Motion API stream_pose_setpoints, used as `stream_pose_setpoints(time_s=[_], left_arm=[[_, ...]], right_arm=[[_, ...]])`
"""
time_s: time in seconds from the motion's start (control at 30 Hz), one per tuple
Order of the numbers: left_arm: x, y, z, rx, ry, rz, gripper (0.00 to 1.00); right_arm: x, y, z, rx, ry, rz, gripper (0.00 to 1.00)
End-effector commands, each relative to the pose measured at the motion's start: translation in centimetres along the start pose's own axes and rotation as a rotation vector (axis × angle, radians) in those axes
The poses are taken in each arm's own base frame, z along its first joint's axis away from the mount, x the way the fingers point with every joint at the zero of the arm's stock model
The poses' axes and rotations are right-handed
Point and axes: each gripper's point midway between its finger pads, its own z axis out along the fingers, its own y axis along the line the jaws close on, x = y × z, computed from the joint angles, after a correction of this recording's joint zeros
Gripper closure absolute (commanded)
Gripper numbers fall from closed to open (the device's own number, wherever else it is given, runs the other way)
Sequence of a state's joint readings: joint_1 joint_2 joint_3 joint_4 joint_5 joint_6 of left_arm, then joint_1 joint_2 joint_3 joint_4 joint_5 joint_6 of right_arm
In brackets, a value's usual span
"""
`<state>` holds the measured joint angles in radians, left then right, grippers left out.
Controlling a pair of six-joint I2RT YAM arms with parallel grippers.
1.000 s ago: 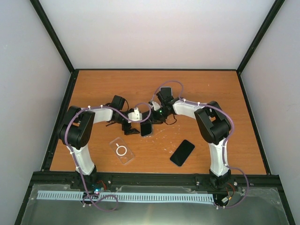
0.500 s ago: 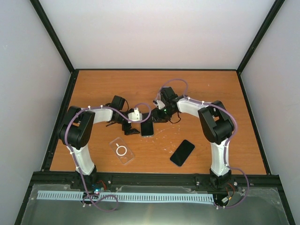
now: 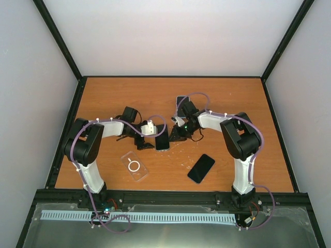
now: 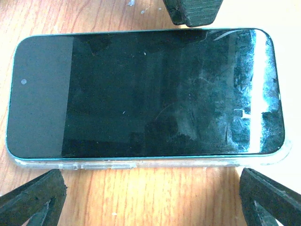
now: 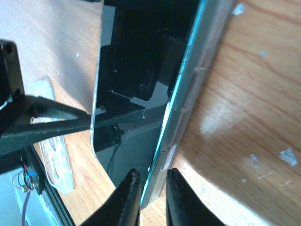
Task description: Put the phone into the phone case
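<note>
Wooden table [image 3: 232, 103], top view: phone [image 3: 162, 142] flat at mid-table; second phone [image 3: 201, 168] and empty case [image 3: 134, 166] lie nearer the bases.

Left wrist view: phone sits in a clear phone case [image 4: 141, 163]; left gripper [image 4: 151, 178] is spread wide, clear of it.

Right wrist view: right gripper [image 5: 152, 179] is nearly closed beside the phone's cased edge.

There's plenty of open orange-brown wooden tabletop [image 3: 227, 98] along the back and the far right. The middle is crowded. The dark-screened phone in its clear case [image 3: 162, 142] lies hemmed in. The left gripper [image 3: 141, 138] has its fingers spread wide along one long side, and the right gripper [image 5: 151, 181] is nearly closed just off the opposite edge. Nearer the bases, an empty clear case with a white ring [image 3: 134, 166] and a black phone [image 3: 201, 168] lie well apart, with bare wood between them.
</note>
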<state>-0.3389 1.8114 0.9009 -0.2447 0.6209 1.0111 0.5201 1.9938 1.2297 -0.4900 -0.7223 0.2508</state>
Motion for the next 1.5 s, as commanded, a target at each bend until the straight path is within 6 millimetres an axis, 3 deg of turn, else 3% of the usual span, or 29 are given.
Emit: stream_pose_setpoints(time_s=[0.0, 0.27, 0.73, 1.0, 1.2, 1.47], left_arm=[[0.7, -0.8, 0.3, 0.013, 0.031, 0.01, 0.0], [0.7, -0.8, 0.4, 0.012, 0.031, 0.005, 0.0], [0.4, -0.7, -0.2, -0.016, 0.022, -0.01, 0.0], [0.1, -0.1, -4.6, -0.08, -0.056, -0.106, 0.0], [0.6, -0.5, -6.4, -0.127, -0.073, -0.164, 0.0], [-0.7, 2.3, -9.1, -0.259, -0.144, -0.245, 0.0]], right_arm=[[0.4, 0.8, 0.2, -0.047, 0.015, -0.012, 0.87], [2.1, 0.3, 2.6, -0.024, 0.075, -0.034, 0.97], [5.7, -4.5, 5.5, 0.215, 0.185, -0.123, 0.93], [6.9, -7.9, 5.3, 0.391, 0.226, -0.139, 0.94], [7.5, -9.2, 5.1, 0.489, 0.26, -0.192, 0.94], [8.3, -9.6, 5.5, 0.536, 0.316, -0.224, 0.94]])
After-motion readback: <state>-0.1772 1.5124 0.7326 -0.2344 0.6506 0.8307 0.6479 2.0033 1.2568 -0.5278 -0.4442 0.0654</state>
